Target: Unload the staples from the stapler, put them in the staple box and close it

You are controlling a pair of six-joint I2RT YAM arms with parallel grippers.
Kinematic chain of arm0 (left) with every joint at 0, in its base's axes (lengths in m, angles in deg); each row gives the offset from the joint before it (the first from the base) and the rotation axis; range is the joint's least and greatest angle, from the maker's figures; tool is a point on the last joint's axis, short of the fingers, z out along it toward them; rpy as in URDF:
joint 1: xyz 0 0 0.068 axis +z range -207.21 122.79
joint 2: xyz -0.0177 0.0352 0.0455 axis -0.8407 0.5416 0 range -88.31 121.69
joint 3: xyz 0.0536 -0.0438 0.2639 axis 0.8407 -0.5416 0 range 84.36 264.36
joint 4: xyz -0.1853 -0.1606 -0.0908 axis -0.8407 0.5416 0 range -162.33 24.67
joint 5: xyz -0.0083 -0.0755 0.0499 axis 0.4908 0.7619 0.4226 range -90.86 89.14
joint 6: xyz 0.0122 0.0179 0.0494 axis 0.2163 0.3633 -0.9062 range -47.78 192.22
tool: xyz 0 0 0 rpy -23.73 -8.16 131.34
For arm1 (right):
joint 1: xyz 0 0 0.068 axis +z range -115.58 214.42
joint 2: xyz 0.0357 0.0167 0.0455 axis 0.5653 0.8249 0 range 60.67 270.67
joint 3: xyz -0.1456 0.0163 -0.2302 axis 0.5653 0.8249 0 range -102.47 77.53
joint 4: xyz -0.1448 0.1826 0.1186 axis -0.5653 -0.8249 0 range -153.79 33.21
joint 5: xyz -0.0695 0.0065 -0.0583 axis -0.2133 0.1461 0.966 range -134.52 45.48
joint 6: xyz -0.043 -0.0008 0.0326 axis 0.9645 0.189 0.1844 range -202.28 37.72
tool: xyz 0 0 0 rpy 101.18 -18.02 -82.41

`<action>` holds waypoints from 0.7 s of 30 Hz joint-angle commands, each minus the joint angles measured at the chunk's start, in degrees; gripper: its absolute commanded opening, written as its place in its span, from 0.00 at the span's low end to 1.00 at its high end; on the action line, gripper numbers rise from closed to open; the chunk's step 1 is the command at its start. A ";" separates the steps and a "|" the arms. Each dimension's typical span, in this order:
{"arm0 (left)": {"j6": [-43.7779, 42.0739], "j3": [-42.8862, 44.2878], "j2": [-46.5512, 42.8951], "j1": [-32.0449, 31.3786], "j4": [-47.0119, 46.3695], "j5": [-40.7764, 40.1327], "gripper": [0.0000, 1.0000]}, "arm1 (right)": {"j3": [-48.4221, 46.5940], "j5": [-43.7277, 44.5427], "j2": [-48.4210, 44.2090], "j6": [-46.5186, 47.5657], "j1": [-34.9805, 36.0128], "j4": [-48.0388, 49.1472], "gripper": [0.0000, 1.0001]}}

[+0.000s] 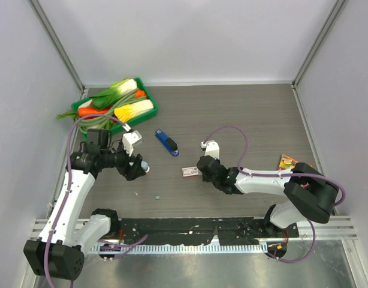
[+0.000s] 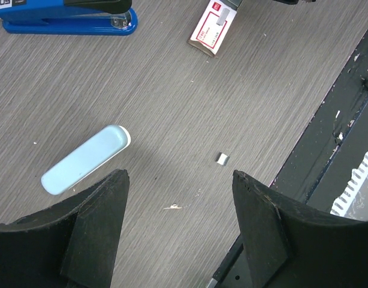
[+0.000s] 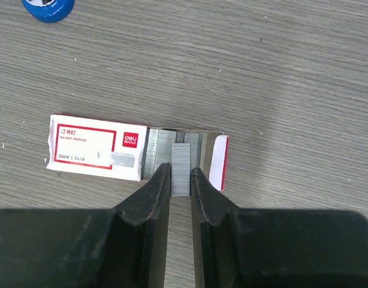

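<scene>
The small pale blue stapler (image 2: 85, 160) lies flat on the table, just beyond and left of my left gripper's left finger; in the top view it (image 1: 145, 167) shows at the gripper's tip. My left gripper (image 2: 179, 175) is open and empty above the table. My right gripper (image 3: 181, 171) is shut on a grey strip of staples (image 3: 180, 162) and holds it over the open end of a red-and-white staple box (image 3: 94, 149). More staples lie inside the box. The right gripper (image 1: 203, 170) sits at the box (image 1: 190, 172) in the top view.
A larger dark blue stapler (image 1: 167, 143) lies mid-table, also in the left wrist view (image 2: 67, 17). A small loose staple piece (image 2: 222, 158) lies near the table's front rail. A green tray of toy vegetables (image 1: 115, 102) stands back left. A coloured packet (image 1: 287, 161) lies at the right.
</scene>
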State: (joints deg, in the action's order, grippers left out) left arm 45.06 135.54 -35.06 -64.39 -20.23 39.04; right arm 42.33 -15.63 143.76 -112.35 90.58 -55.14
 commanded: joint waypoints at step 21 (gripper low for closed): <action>-0.18 -1.26 -0.78 -0.20 -1.29 1.41 0.73 | -0.49 -3.13 -2.22 2.82 -0.09 4.24 0.01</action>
State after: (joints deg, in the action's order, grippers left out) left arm 45.00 134.75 -35.34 -64.39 -20.25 39.11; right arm 42.04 -19.19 144.18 -110.47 90.54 -53.30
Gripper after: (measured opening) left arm 0.732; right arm 0.220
